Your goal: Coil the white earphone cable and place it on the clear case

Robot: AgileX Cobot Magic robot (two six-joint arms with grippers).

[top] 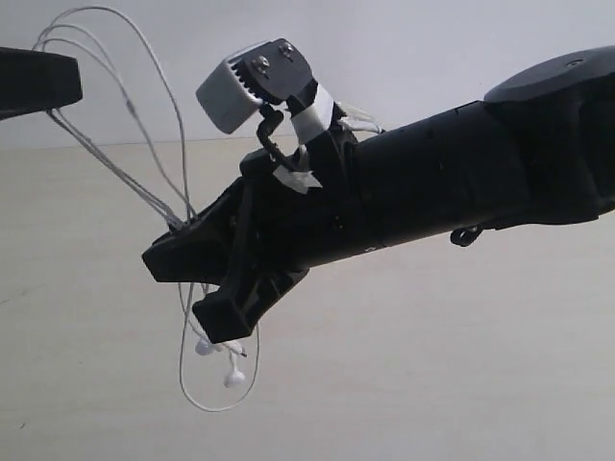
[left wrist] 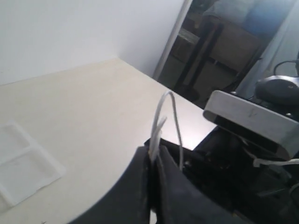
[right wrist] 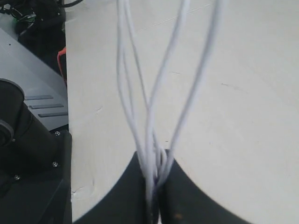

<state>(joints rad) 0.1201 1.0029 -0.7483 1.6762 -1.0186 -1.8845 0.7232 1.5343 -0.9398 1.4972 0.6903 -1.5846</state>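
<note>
The white earphone cable (top: 115, 163) runs in several thin strands between my two grippers and arches in loops above them. My left gripper (top: 58, 84), at the upper left of the exterior view, is shut on a bend of the cable (left wrist: 161, 116). My right gripper (top: 183, 252) is shut on a bunch of strands (right wrist: 152, 116). Below it hang a slack loop and the two earbuds (top: 219, 363), above the table. The clear case (left wrist: 21, 163) lies flat on the table, seen only in the left wrist view, apart from both grippers. The plug does not show.
The light wooden table (top: 432, 365) fills the ground. My right arm (top: 461, 182) crosses the exterior view with its grey wrist camera (top: 231, 91). Past the table edge (left wrist: 173, 88) stand dark furniture and, in the right wrist view, a grey base (right wrist: 32, 93).
</note>
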